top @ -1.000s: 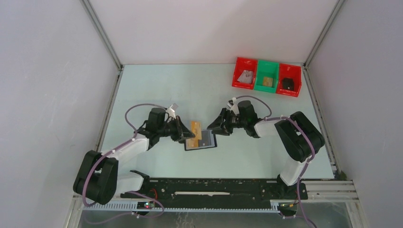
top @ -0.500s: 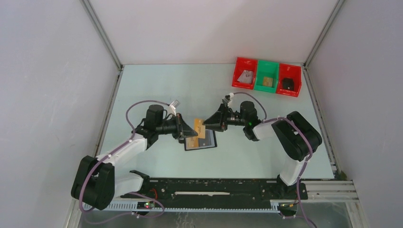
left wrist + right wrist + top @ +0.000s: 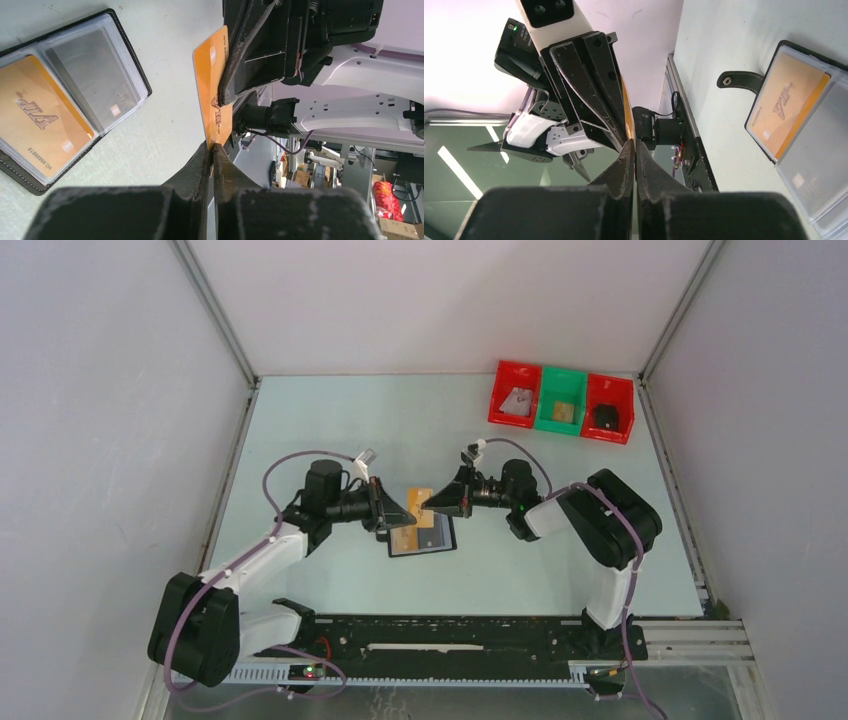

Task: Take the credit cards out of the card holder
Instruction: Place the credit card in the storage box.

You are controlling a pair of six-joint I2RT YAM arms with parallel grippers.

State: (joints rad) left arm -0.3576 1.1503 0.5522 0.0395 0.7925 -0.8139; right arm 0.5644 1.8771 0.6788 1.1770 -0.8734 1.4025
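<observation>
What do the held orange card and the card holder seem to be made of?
The orange card: probably glossy plastic, thin, stiff, printed lettering. The card holder: black cover with stitched edge, leather or imitation; inner sleeves clear, shiny plastic.

Lab: white-walled enclosure [image 3: 450, 300], aluminium rail [image 3: 214, 310]

Left wrist view: card holder [image 3: 100, 65] cut off at frame edge. Right of card holder, orange card [image 3: 210, 85]: lower end hidden inside left gripper [image 3: 212, 147]. Beyond card holder, bins [image 3: 563, 375]: contents too small to identify.

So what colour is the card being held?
The card is orange; left wrist view shows it best.
</observation>
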